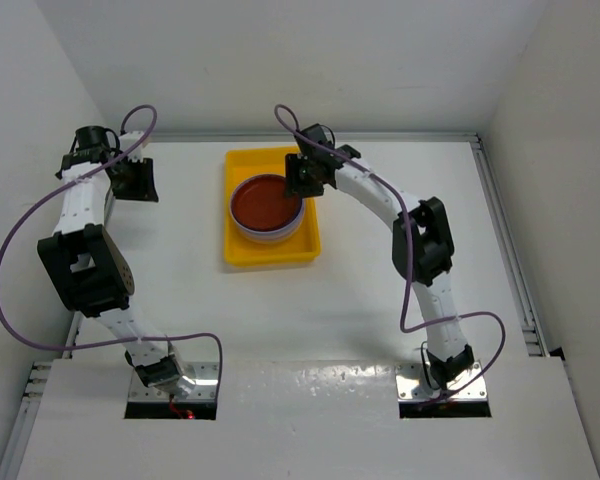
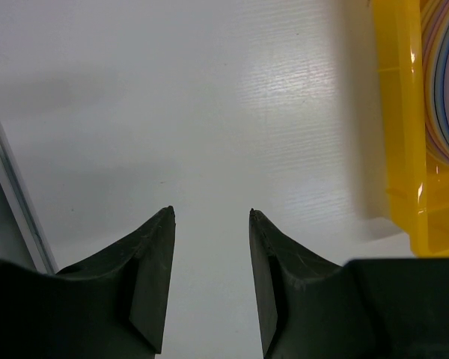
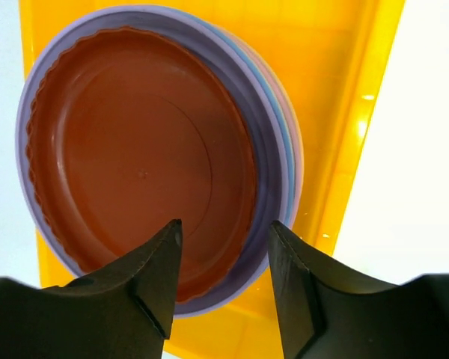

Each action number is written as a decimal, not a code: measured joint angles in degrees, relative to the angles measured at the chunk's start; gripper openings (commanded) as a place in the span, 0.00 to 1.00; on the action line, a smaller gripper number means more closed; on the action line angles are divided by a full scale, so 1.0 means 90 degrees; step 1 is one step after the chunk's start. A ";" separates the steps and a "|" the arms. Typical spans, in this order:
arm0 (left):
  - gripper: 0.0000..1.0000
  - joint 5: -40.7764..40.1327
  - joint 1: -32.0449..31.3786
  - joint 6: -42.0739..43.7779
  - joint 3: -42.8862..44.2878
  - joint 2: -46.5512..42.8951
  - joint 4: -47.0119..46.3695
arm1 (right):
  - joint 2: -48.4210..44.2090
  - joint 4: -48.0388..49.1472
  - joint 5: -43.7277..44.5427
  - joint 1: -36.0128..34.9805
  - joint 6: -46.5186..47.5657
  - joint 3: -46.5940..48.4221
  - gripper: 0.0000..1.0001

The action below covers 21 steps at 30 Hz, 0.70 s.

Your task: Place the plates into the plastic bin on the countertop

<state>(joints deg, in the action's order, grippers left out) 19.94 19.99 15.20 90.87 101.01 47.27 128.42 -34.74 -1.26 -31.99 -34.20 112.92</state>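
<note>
A stack of plates (image 1: 265, 203) lies in the yellow plastic bin (image 1: 270, 258) on the white countertop (image 1: 380, 300). A dark red-brown plate (image 3: 135, 142) is on top, and lilac (image 3: 266, 164) and blue rims show under it. My right gripper (image 3: 224, 228) hovers open over the stack's near right edge, nothing between its fingers. In the top view the right gripper (image 1: 302, 185) is over the bin's right side. My left gripper (image 2: 211, 213) stands open and empty over bare countertop. The bin's wall (image 2: 400, 112) and the plates' stacked edges (image 2: 445, 82) are to its right.
White walls close in the countertop at the back and both sides. A thin metal rail (image 2: 15, 202) runs just left of the left gripper (image 1: 135, 185), and another rail (image 1: 505, 240) runs along the right edge. Purple cables (image 1: 20, 250) loop off both arms.
</note>
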 measured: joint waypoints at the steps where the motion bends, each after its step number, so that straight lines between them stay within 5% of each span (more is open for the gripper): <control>1: 0.47 0.0007 0.0000 0.0000 -0.0012 -0.0012 0.0007 | -0.0010 -0.0002 0.0053 -0.0007 0.0051 0.0000 0.52; 7: 0.47 0.0024 0.0000 0.0000 -0.0022 -0.0063 0.0010 | -0.0588 0.0092 0.0398 -0.0005 0.0469 -0.0272 0.56; 12: 0.47 0.0032 0.0000 0.0000 -0.0041 -0.0211 0.0010 | -0.2210 0.0556 0.0432 0.0182 0.0668 -0.1579 0.38; 14: 0.47 0.0024 0.0000 0.0002 -0.0063 -0.0323 0.0010 | -0.3092 0.0884 0.0386 0.0461 0.0661 -0.2390 0.46; 15: 0.47 0.0017 0.0000 0.0002 -0.0102 -0.0389 -0.0005 | -0.3529 0.1056 0.0406 0.0636 0.0634 -0.2832 0.67; 18: 0.47 -0.0066 0.0007 0.0005 -0.0457 -0.0716 -0.0095 | -0.4957 0.1430 0.0546 0.1455 0.0580 -0.4420 0.90; 21: 0.47 -0.0151 0.0049 0.0022 -0.1015 -0.1042 -0.0211 | -0.6302 0.1683 0.0964 0.2419 0.0486 -0.6006 0.99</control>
<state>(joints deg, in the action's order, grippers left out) 18.59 20.43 15.40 81.73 91.64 45.36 71.70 -19.59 7.42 -10.22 -29.82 58.87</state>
